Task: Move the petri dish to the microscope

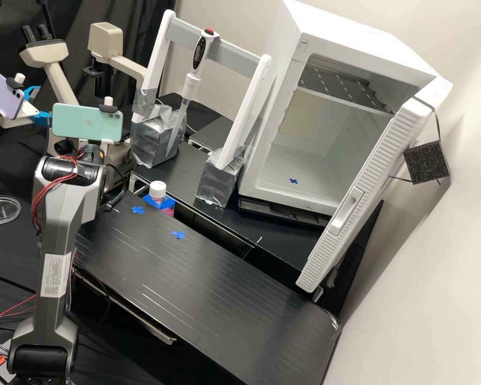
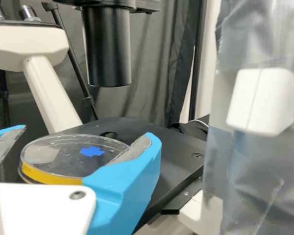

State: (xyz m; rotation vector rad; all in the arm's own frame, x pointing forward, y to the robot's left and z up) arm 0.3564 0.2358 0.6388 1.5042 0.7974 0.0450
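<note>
"Where's the petri dish [image 2: 59,154]?"

"Lying flat on the dark stage [image 2: 174,147] of the microscope [image 1: 60,80], near the black tube [image 2: 107,49] but lower. Yellow tape [image 2: 49,177] runs along its rim, and a blue cross [image 2: 92,151] shows through it."

"And the gripper [image 2: 85,131]?"

"Its jaws stand wide, one on each side of the dish. There's a gap by one; I can't tell if the other touches."

"What else is about?"

"A pipette [image 1: 189,85] hangs upright on a white frame [image 1: 251,101], beside an open white cabinet [image 1: 267,133]. A white-capped bottle [image 1: 157,190] stands by the bench [image 1: 198,278]."
</note>
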